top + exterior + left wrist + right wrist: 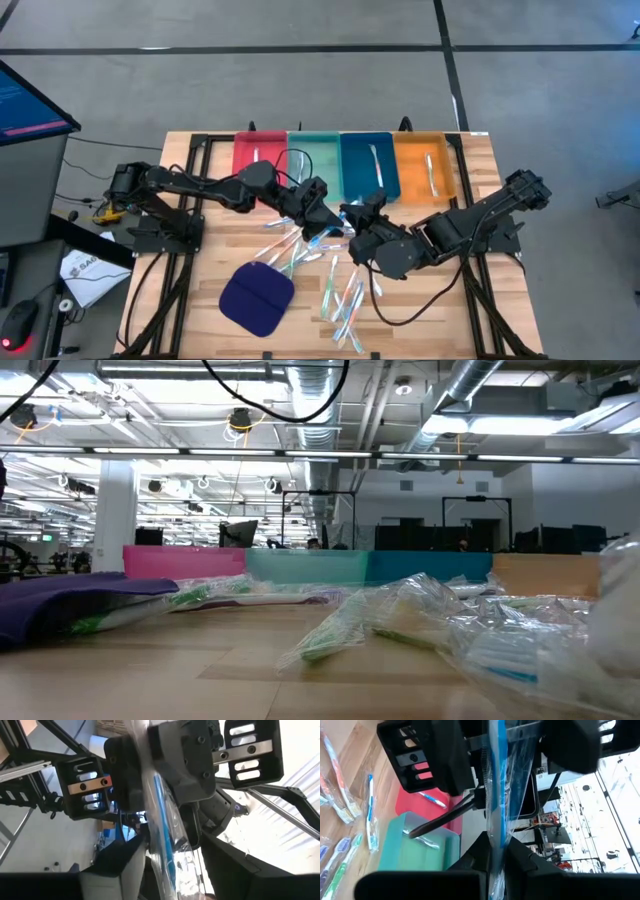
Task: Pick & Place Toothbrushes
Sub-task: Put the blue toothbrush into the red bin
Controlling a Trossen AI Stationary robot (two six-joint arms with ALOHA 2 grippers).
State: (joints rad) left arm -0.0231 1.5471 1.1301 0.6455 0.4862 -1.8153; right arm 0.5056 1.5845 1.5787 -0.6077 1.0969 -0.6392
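A big open industrial lab, this: bare ceiling ducts (480, 390) and strip lights (190, 372) run overhead; rows of dark monitors (470, 538) fill the room behind; grey concrete floor (300, 90) surrounds the wooden table (200, 290); a lit screen (25, 100) stands beside it.

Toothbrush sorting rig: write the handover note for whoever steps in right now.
Right gripper: shut on a blue wrapped toothbrush, raised over mid-table.
Left gripper: facing it, fingers around the same toothbrush; whether it grips cannot be told. Looks like a hand-to-hand pass.
Done: one brush each in the red tray, teal tray, blue tray and orange tray.
Left: a loose pile of toothbrushes on the table beside the dark blue pad, still to be sorted.
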